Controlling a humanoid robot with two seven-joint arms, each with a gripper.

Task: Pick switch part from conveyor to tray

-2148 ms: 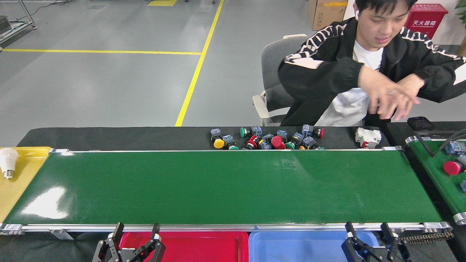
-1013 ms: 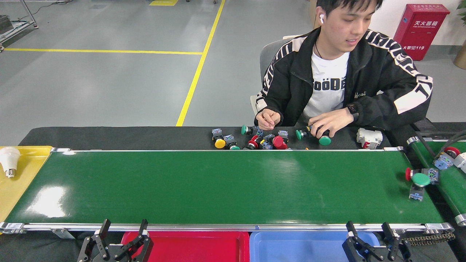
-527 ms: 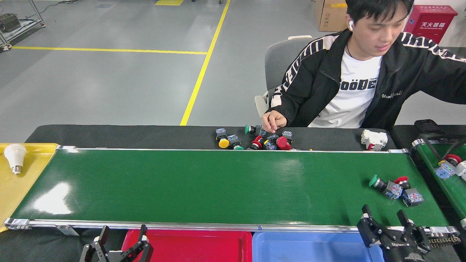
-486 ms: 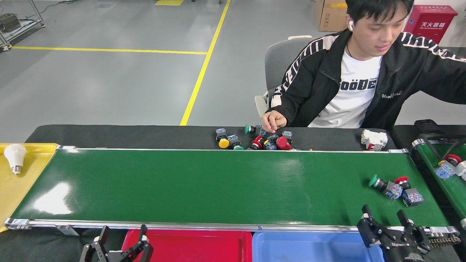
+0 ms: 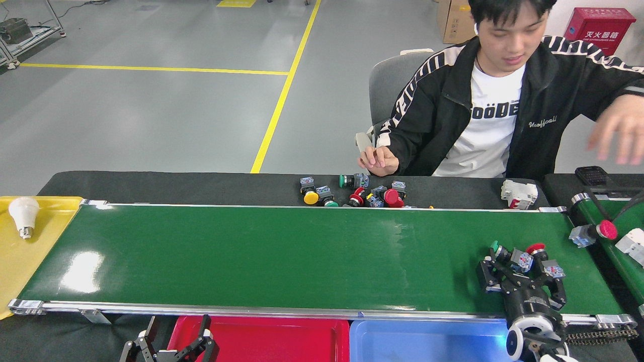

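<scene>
Right fingers [image 5: 495, 271] spread wide around green-capped switch part [image 5: 508, 255], cap pointing far-left, on conveyor [image 5: 251, 256]

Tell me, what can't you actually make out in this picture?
All in the head view:
- The right gripper covers part of the two switch parts on the conveyor; whether it touches them is unclear.
- The red tray and the left gripper are cut off by the bottom edge.
- The person's raised hand is motion-blurred.
- Lettering on the table switches is too small.
</scene>
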